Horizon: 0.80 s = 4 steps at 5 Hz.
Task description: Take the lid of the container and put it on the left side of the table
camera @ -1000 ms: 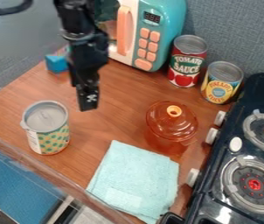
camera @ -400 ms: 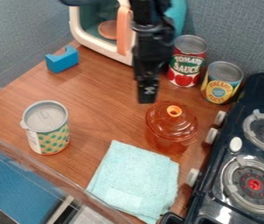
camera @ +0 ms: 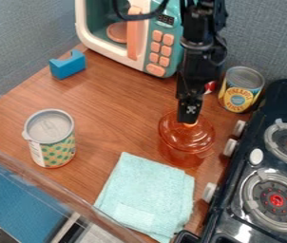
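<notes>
Moved the black gripper rightward and down since the earlier frames, to the knob of the lid; it is spread; cannot tell whether touching the knob. See, left to right on the bench: dotted can, blue block farther back, toy microwave, folded pale cloth. Next, find the amber container, upright, lid on, right of center; then pineapple can behind and black stove at far right.
</notes>
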Available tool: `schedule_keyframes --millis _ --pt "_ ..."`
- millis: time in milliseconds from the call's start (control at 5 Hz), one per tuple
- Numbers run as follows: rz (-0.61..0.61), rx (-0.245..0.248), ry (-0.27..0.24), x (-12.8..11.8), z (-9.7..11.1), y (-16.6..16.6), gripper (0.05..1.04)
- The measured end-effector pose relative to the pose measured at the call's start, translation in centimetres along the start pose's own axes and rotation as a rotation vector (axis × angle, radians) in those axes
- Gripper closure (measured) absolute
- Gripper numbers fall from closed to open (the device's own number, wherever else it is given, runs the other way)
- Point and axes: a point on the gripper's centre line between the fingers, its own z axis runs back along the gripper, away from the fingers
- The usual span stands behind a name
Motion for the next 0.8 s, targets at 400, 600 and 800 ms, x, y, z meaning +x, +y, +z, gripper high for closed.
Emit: schedule_keyframes --millis 400,600,800 --pt "-0.041 -0.003 0.015 0.75 -0.67 -0.20 0.085" --pt "-0.042 0.008 0.020 0.59 -0.86 -0.13 0.121" --pt "-0.048 -0.001 0.009 0.60 -1.17 -0.43 0.406"
